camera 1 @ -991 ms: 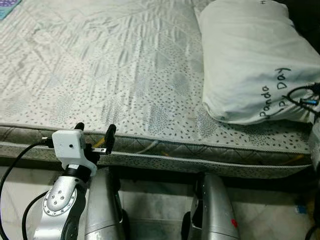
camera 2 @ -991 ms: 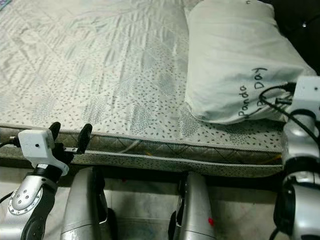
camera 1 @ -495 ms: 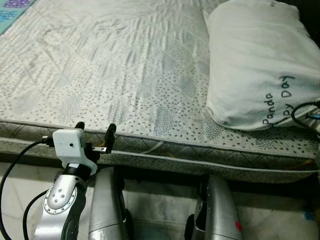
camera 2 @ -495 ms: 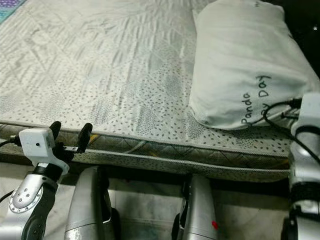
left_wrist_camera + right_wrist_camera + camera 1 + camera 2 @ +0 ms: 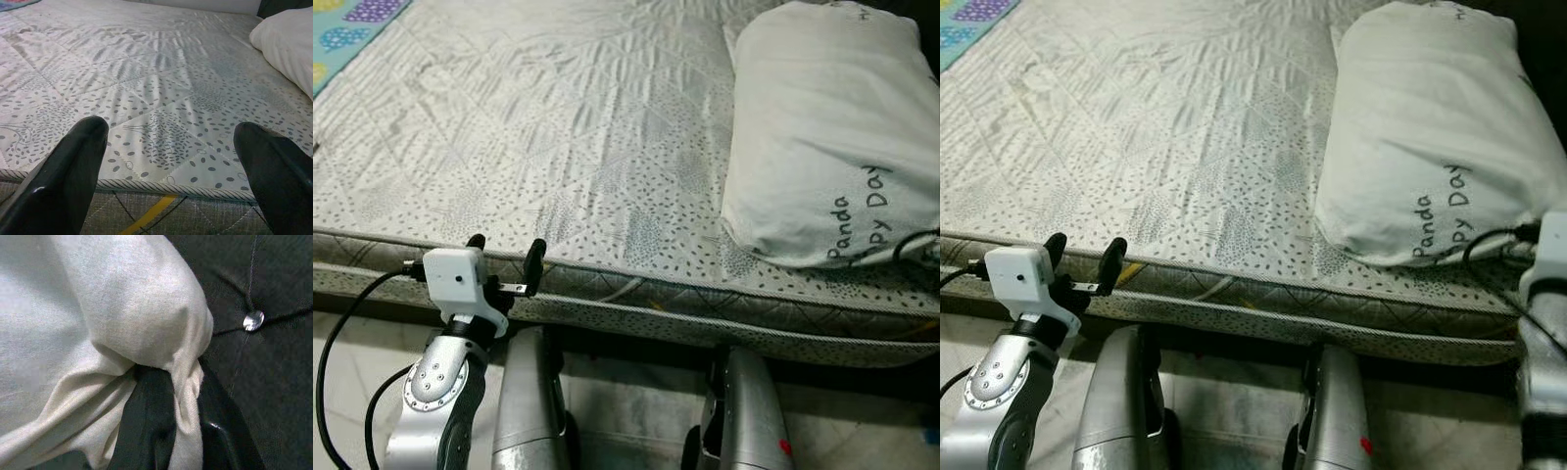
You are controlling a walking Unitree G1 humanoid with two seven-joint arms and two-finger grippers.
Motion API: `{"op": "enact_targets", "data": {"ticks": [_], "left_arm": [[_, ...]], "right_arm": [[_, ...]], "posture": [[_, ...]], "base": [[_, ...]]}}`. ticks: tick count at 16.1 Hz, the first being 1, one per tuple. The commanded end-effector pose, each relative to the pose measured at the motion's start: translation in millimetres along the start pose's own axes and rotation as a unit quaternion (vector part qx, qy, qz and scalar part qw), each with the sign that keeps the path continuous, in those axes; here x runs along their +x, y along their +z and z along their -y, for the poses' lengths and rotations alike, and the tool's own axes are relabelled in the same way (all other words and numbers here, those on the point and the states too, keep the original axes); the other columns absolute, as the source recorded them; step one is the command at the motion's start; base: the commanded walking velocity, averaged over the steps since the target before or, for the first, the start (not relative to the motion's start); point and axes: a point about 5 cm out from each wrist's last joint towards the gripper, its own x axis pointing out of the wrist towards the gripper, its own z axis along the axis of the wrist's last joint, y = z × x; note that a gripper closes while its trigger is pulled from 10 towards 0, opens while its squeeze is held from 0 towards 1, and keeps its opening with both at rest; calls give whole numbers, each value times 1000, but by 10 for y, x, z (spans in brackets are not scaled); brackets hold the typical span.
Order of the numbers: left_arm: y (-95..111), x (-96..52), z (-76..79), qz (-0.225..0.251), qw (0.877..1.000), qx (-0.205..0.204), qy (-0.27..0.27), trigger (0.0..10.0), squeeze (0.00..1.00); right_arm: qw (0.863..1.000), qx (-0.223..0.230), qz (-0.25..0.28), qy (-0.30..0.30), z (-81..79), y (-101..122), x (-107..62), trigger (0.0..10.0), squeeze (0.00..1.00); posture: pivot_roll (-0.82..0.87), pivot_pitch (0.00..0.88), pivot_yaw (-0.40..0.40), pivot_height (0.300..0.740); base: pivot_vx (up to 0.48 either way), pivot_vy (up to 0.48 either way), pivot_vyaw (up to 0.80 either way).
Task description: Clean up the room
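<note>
Soft white fabric pillow printed "Panda Happy Day" (image 5: 822,137) lies at 1–2 o'clock on the grey dotted quilted mattress (image 5: 558,127), its near corner close to the mattress edge and up against the dark tufted headboard (image 5: 264,293). Right gripper (image 5: 188,396): black fingers pinched on a bunched fold of the pillowcase at that corner. How much fabric sits between them is hard to tell, the wrist view is too close. Left gripper (image 5: 504,257) at 7 o'clock, fingers wide apart, holding nothing, hovering just off the mattress edge.

Handling guess: pillow is light, floppy, not fragile; it'll sag and drag from one corner. The fold may slip. A second grip on the near long edge would steady it.
</note>
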Motion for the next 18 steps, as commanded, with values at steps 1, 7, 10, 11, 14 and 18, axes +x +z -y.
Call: {"op": "enact_targets", "data": {"ticks": [1,7,10,11,14,18], "left_arm": [[-18,-9,-5,-4,1000,2,-3,10000,0],[-33,24,25,-3,1000,-1,-10,10000,0],[-23,53,34,0,1000,-1,-11,10000,0],[-22,53,32,1,1000,-1,-10,10000,0],[-10,32,2,6,1000,2,2,10000,0],[-10,-20,-40,8,1000,5,17,10000,0]], "right_arm": [[999,3,-21,-38,138,-85,-93,0,0],[998,3,-54,-18,29,-171,-396,0,0],[999,16,-45,1,-136,-36,-240,0,0],[999,26,-36,8,-219,50,-93,0,0],[998,50,-8,30,-402,377,311,0,0],[998,54,11,18,-350,613,552,0,0]], "posture": [[4,157,5,493],[-5,157,13,493],[1,149,8,493],[5,147,0,493],[23,141,-27,493],[39,136,-46,493]], "base": [[0,0,0],[0,0,0],[0,0,0],[0,0,0],[0,0,0],[0,0,0]]}}
